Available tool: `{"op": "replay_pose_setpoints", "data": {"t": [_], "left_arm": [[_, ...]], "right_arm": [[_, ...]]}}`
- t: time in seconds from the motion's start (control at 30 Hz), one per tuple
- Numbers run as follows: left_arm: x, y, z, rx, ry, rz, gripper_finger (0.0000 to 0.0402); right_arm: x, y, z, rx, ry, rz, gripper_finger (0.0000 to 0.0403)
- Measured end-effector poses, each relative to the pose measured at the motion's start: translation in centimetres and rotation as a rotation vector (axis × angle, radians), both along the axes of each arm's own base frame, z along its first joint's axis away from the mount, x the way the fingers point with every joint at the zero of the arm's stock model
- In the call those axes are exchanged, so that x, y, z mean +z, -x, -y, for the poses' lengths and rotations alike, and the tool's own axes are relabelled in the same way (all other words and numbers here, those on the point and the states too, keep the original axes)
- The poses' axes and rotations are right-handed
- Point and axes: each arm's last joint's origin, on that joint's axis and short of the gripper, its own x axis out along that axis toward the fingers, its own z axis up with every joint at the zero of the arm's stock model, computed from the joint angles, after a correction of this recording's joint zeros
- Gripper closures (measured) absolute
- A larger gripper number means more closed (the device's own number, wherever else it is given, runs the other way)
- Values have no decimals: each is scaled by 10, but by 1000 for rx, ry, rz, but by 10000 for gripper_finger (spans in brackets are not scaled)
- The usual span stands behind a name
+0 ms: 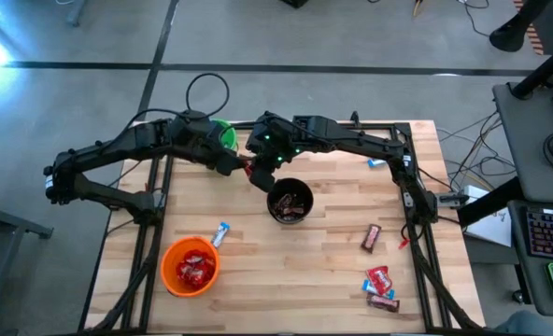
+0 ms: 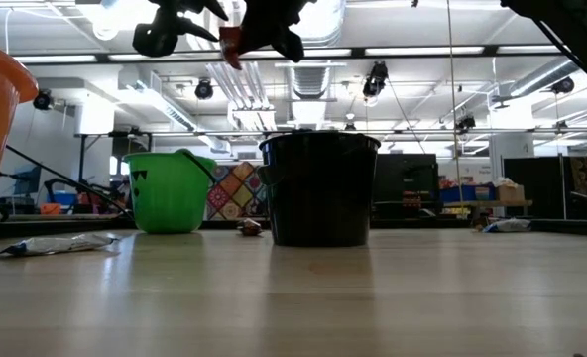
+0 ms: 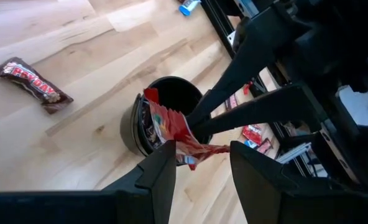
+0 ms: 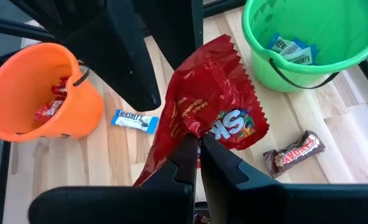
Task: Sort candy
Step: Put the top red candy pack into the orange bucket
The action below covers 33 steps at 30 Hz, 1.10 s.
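Right gripper (image 4: 199, 146), fingers pressed together, pinches a red candy bag (image 4: 212, 112) in the air above the black cup (image 1: 290, 201). We see our left gripper (image 3: 201, 163) spread around the same bag without closing on it. Other candy (image 1: 379, 285) lies on the counter (image 1: 333, 271), some fills the orange cup (image 1: 191, 267), some the green cup (image 4: 308, 37).

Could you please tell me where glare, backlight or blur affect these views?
High view: a bright glare patch at the upper-left floor edge. Low view: ceiling lights backlight the black cup, a dark silhouette, and the near table is soft. Right wrist view: the red candy bag shows shiny highlights.
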Motion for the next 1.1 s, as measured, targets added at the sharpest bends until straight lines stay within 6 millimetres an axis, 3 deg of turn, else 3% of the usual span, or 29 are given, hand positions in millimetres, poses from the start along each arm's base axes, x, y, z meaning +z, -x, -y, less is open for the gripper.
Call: {"op": "replay_pose_setpoints", "data": {"t": [0.47, 0.6, 0.8, 1.1], "left_arm": [[-4, -18, -4, -60, -7, 41, 277], [-5, -20, -4, -89, -9, 44, 306], [-2, -21, -4, -106, -38, 66, 387], [-3, -21, -3, -143, -48, 62, 400]], "right_arm": [[6, -1, -2, -2, -16, 46, 394], [10, -1, -3, -6, -8, 73, 394], [22, 5, -5, 1, -8, 119, 394], [22, 4, -7, 4, -12, 118, 394]]}}
